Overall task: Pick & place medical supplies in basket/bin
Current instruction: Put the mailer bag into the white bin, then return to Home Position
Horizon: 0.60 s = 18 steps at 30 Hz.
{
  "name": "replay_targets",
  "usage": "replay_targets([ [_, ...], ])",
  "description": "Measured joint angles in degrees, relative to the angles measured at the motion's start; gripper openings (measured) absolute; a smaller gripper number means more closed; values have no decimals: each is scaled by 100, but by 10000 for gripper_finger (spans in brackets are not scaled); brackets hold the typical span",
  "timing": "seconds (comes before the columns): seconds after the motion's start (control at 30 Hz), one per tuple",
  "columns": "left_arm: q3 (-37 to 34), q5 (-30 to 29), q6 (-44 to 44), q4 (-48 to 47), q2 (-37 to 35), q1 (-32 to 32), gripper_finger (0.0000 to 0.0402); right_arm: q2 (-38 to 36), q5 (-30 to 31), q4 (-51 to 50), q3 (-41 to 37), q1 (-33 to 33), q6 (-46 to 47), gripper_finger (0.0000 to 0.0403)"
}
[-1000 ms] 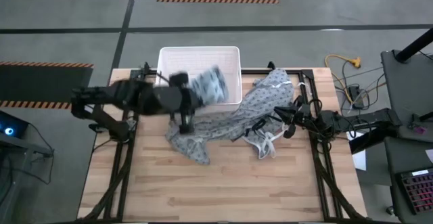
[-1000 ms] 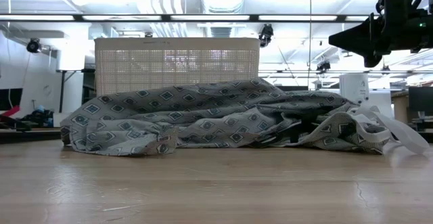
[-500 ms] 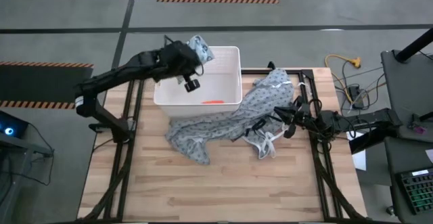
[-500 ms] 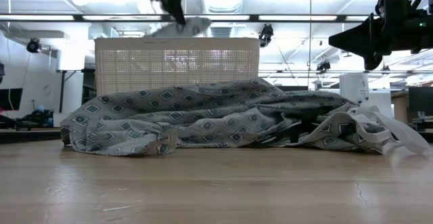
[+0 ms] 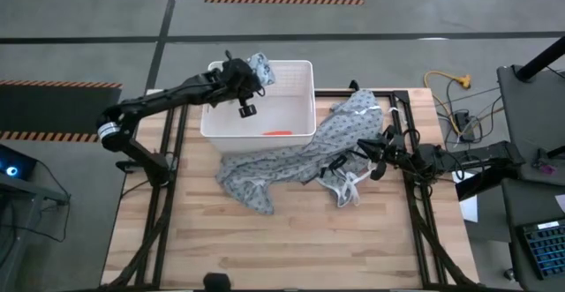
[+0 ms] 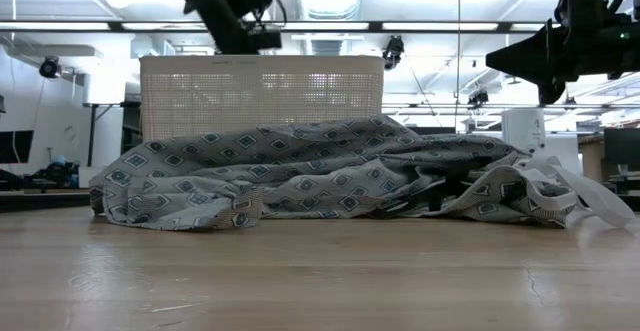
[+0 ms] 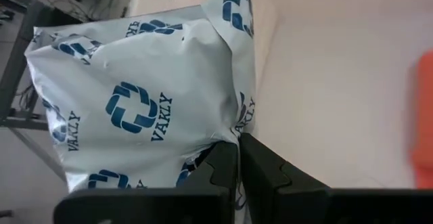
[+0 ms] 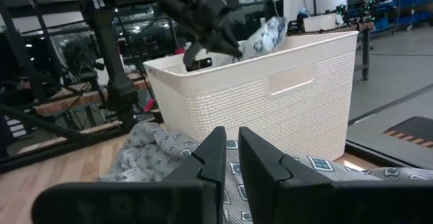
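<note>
My left gripper is shut on a soft white packet printed with blue logos, over the far left corner of the white ribbed bin. An orange item lies on the bin's floor. The packet shows above the bin's rim in the right wrist view. My right gripper is shut and hovers above the grey patterned gown, which lies crumpled on the table against the bin's near wall. My left gripper pinches the packet by a crumpled edge between its two fingers. It comes from the table's left side, reaching over the bin's left wall. The packet is lifted clear and stands out beyond the fingertips, above the bin's rim.
White ties of the gown trail on the table below the right gripper. Bare wooden table spreads along the near side. Cables lie beyond the table's right far corner.
My left gripper, shut on the packet throughout, has swung fast from over the bin's near right part toward the far edge and a little left, stopping over the bin's far left corner. The packet has travelled with it. The right arm and the gown have kept still.
</note>
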Motion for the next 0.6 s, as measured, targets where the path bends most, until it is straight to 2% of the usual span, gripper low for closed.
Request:
replay_targets([
  [0.17,-336,256,229,224,2,132,4,-2,11,0,0,0,4,34],
  [0.27,-366,445,349,225,0,120,24,-2,12,1,0,2,22,34],
  [0.47,-148,514,587,250,0,129,115,-2,46,6,0,0,22,34],
  [0.6,66,520,454,249,1,120,170,-2,303,8,0,2,23,34],
])
